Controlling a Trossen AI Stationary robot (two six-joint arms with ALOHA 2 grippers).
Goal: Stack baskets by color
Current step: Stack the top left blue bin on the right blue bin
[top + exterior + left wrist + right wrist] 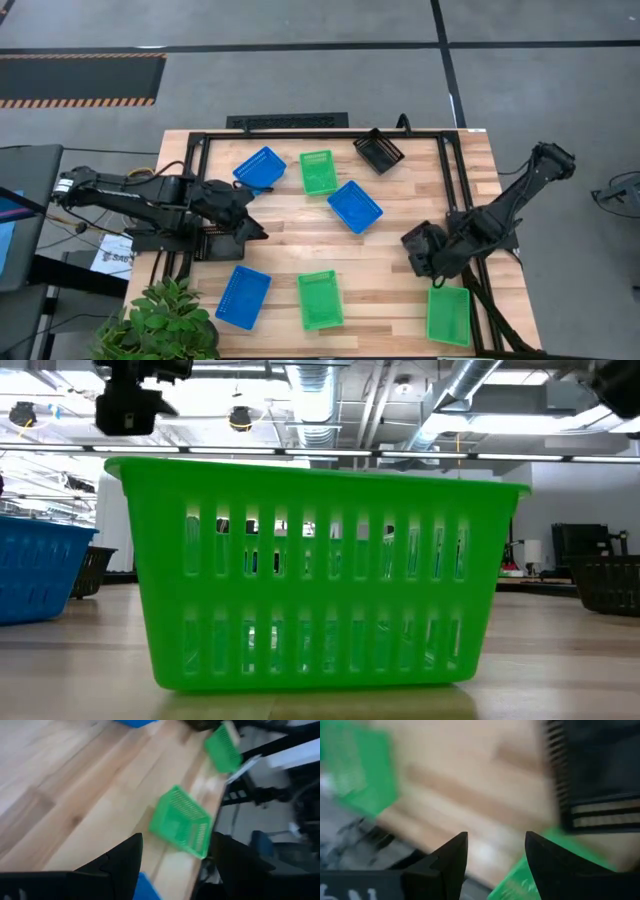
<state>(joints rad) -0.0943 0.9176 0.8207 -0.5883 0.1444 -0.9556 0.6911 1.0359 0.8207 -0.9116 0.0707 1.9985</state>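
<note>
With all baskets lying apart on the table [400, 250], none stacked, L gripper [258, 232] & R gripper [415, 252] hover half open, empty — nothing done yet.

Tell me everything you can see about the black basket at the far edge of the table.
The black basket is small, shallow and rectangular, apparently plastic, with slotted walls. It sits open side up, empty, turned at an angle to the table edges, near the far edge and right of the middle. It rests on the wooden table, close to the dark frame rail there. No other basket touches it, and neither gripper is near it.
</note>
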